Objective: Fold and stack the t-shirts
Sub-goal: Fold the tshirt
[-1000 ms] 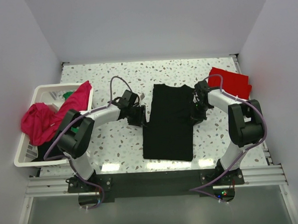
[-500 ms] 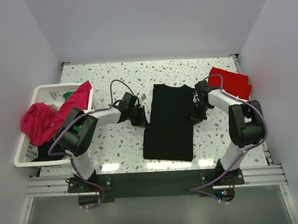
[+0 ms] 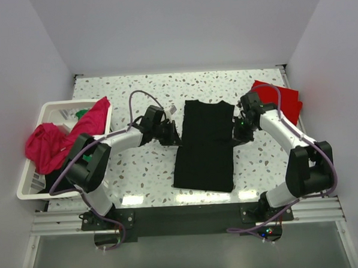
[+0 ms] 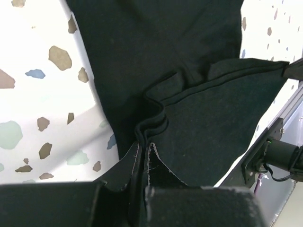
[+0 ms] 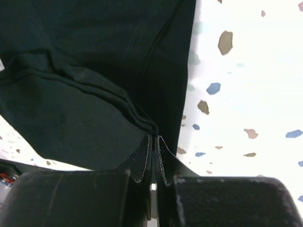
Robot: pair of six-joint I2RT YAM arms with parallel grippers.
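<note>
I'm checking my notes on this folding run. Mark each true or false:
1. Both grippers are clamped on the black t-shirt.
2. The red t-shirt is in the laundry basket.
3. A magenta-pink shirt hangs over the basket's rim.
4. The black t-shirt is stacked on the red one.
1. True. The left gripper and the right gripper each pinch a side edge of the black t-shirt. Both wrist views show cloth between closed fingers.
2. False. The red t-shirt lies on the table at the far right.
3. True. The magenta-pink shirt drapes over the laundry basket.
4. False. The black t-shirt lies mid-table, apart from the red one.
</note>
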